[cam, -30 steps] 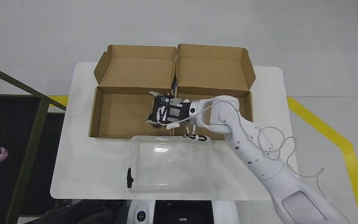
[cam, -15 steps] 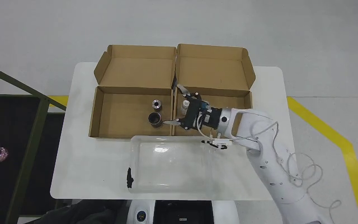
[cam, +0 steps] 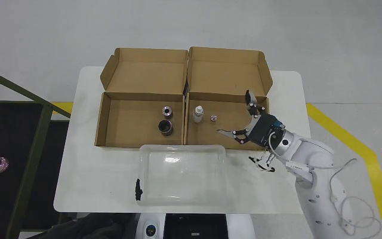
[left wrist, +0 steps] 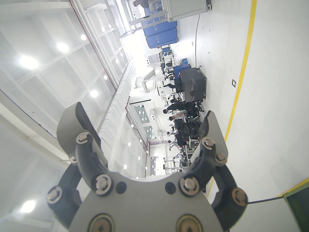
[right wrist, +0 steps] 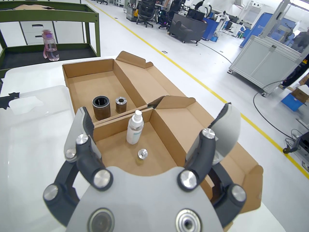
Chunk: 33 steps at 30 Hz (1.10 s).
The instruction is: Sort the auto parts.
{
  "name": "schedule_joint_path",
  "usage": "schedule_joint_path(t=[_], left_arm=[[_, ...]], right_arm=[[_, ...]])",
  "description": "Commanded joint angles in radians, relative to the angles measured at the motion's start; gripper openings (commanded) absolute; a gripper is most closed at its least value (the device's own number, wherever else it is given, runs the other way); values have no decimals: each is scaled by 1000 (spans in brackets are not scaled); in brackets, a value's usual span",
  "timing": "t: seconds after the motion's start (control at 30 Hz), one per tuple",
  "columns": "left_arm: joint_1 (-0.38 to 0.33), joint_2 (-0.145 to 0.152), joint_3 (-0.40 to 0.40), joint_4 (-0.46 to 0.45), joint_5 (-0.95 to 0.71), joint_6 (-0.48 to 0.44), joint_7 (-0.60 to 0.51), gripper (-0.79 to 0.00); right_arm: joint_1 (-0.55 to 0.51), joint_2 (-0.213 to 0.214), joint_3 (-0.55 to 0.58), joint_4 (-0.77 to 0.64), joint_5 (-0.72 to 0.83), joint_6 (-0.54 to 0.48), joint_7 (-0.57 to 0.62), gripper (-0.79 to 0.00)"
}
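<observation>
White right arm [cam: 307, 154], grey jaws on black screwed links

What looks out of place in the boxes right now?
Only the white spray bottle in the right box, beside a small capped part: it hardly looks like an auto part. Everything stands upright; nothing spilled.

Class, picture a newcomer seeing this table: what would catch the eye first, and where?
Two open cardboard boxes sit side by side on the table: one holds two dark metal cylinders, the other a white spray bottle and a small capped part. The right gripper hovers over the bottle's box, jaws wide apart.
</observation>
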Motion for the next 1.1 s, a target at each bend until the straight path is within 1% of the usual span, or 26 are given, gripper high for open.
schedule_joint_path(t=[0.0,0.23,0.47,0.57,0.9,1.07], left_arm=[[0,0,0,0,0,0,0,0],[0,0,0,0,0,0,0,0],[0,0,0,0,0,0,0,0],[0,0,0,0,0,0,0,0],[0,0,0,0,0,0,0,0],[0,0,0,0,0,0,0,0]], right_arm=[[-36,4,29,-7,-2,7,-20,0],[-149,15,100,-21,-14,49,-88,0],[-263,18,170,-29,-25,155,-210,0],[-304,20,190,-27,-32,171,-247,0],[-407,26,224,-29,-57,193,-300,0],[-437,27,234,-26,-38,199,-291,0]])
